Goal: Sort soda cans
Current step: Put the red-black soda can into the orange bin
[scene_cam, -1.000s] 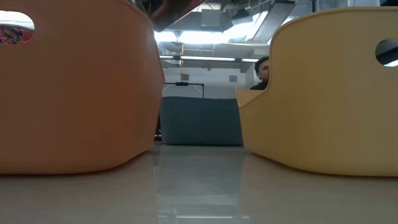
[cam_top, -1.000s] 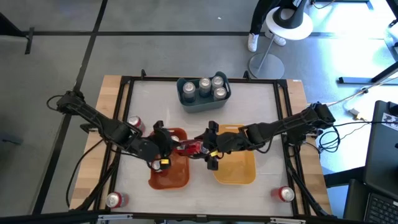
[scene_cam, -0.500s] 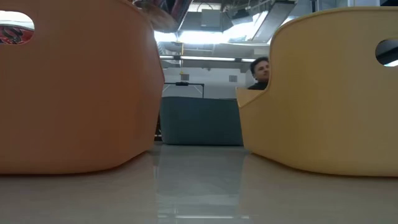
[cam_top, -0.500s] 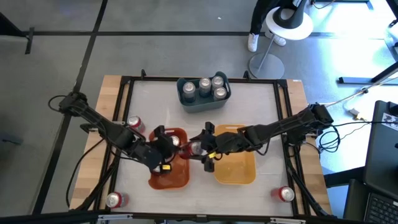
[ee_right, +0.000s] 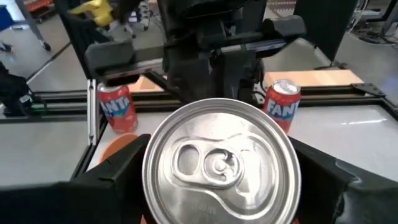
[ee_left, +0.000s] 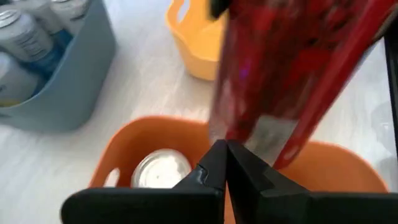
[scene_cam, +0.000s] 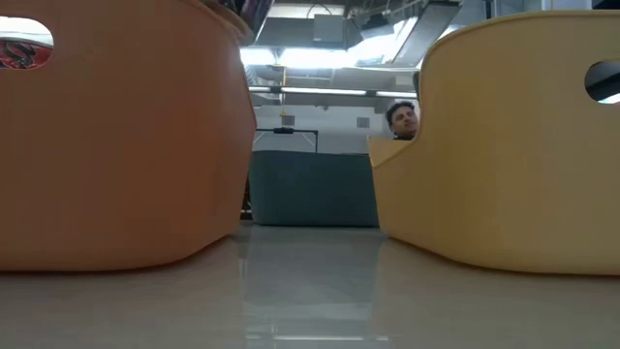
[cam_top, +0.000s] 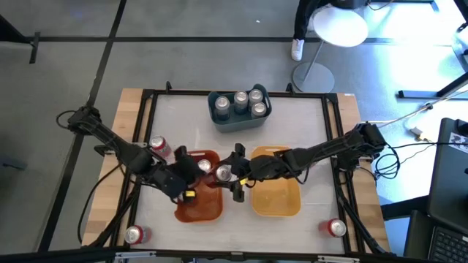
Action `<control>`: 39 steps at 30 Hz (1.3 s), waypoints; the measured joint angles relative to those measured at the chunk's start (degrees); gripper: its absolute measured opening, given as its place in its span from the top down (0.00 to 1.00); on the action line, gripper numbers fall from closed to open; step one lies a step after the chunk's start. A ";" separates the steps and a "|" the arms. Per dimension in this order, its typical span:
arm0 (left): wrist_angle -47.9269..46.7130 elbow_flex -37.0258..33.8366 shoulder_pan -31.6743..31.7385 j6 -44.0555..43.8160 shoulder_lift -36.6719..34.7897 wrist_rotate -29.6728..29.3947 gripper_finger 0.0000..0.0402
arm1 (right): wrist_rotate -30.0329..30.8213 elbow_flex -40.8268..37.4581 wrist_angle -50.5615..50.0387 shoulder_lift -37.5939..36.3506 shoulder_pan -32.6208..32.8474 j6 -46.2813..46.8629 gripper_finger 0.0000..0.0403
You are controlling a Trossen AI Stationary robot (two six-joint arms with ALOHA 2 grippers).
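My right gripper (cam_top: 234, 177) reaches in from the table's right and is shut on a red soda can (cam_top: 223, 173), holding it over the right rim of the orange bin (cam_top: 191, 208). The can's silver top (ee_right: 217, 165) faces the right wrist camera. My left gripper (cam_top: 184, 174) is shut and hovers over the orange bin; its tips (ee_left: 227, 155) stand close to the held can's lower body (ee_left: 292, 74). Another can (ee_left: 163, 171) stands inside the orange bin. The yellow bin (cam_top: 276, 208) lies to its right. My right gripper pinches the can's body between its two fingers, one at each side wall (ee_right: 144, 180) just behind the top rim. The fingers come from the table's right, slanting a little down, and lie along the can. The can is lifted clear and tilted, top toward the right arm. Whether my left gripper touches the can I cannot tell.
A blue-grey bin (cam_top: 219, 117) with several silver cans stands at the far middle. Loose red cans stand at the left (cam_top: 157, 146), near left (cam_top: 134, 234) and near right (cam_top: 336, 227). A black frame (cam_top: 146, 98) borders the table. A person's head (scene_cam: 402, 118) shows beyond the table.
My right gripper has gone toward the table's left with the can and tipped its wrist. The can lay level between the two grippers and now stands tilted over the orange bin's right rim, with its silver top showing from above.
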 joint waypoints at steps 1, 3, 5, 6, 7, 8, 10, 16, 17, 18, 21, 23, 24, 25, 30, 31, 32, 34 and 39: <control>-1.52 0.00 -0.49 -1.25 -1.11 -0.02 1.00 | 0.03 0.00 0.24 0.00 -0.02 0.07 0.29; -4.34 0.00 -1.41 -3.86 -3.12 -0.02 1.00 | -0.34 0.00 0.72 0.41 0.00 0.08 0.29; -6.73 0.04 -2.09 -5.70 -4.93 -0.01 1.00 | -1.28 -0.08 1.26 1.07 0.00 0.09 0.29; -8.06 0.07 -2.37 -6.72 -5.65 0.01 1.00 | -1.56 -0.15 1.59 1.80 0.00 0.08 0.29; -9.40 0.07 -2.57 -7.54 -6.24 -0.01 1.00 | -2.04 -0.15 3.15 2.60 0.00 0.07 0.29; -10.65 0.07 -2.66 -8.53 -6.69 -0.09 1.00 | -2.67 -0.15 4.64 3.36 0.00 0.08 0.29; -12.89 0.07 -2.74 -10.20 -6.93 -0.55 1.00 | -3.30 -0.15 7.15 5.14 0.00 0.06 0.29; -15.30 0.07 -2.86 -12.78 -6.98 -1.33 1.00 | -4.91 -0.17 10.75 11.39 -0.74 0.06 0.29; -15.12 0.07 -2.86 -12.76 -6.97 -1.33 1.00 | -5.07 -0.17 10.60 12.17 -0.84 0.09 0.29; -15.06 0.07 -2.86 -12.77 -6.97 -1.36 1.00 | -5.00 -0.17 10.66 12.74 -0.85 0.11 0.29; -15.11 0.07 -2.86 -12.78 -6.97 -1.46 1.00 | -5.02 -0.20 10.99 14.22 -0.90 0.13 0.29; -15.14 0.07 -2.86 -12.78 -6.97 -1.48 1.00 | -5.04 -0.20 10.96 15.15 -1.22 0.11 0.29; -15.11 0.07 -2.86 -12.78 -6.97 -1.48 1.00 | -5.09 -0.20 10.71 15.57 -1.23 0.18 0.29; -15.17 0.07 -2.86 -12.78 -6.97 -1.50 1.00 | -5.05 -0.22 10.34 15.88 -1.48 0.22 0.29; -14.94 0.07 -2.86 -12.77 -6.94 -2.86 1.00 | -5.75 -0.22 9.06 17.58 -2.60 1.77 0.29; -14.92 0.07 -2.86 -12.76 -6.88 -3.12 1.00 | -5.92 -0.22 8.70 17.83 -2.88 2.04 0.29; -14.93 0.07 -2.86 -12.78 -6.81 -3.21 1.00 | -5.91 -0.22 7.76 17.86 -3.12 2.09 0.29; -14.88 0.07 -2.86 -12.76 -6.63 -3.25 1.00 | -5.72 -0.22 7.66 17.98 -3.52 2.95 0.29; -14.73 0.07 -2.81 -12.37 -6.28 -3.36 1.00 | -6.74 -0.07 7.00 18.40 -3.89 4.01 0.29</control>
